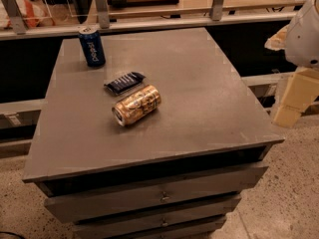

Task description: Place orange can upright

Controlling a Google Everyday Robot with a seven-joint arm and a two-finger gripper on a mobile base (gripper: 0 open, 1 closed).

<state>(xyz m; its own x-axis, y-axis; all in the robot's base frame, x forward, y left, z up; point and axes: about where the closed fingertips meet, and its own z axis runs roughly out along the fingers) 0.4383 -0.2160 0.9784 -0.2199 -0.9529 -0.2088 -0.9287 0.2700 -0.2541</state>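
Note:
The orange can lies on its side near the middle of the grey table top, its silver top facing the front left. It is shiny golden-orange with pale lettering. My gripper hangs at the right edge of the view, beyond the table's right edge and well away from the can. It holds nothing that I can see.
A blue Pepsi can stands upright at the back left corner. A flat dark blue snack wrapper lies just behind the orange can. The table has drawers in front. A railing runs behind it.

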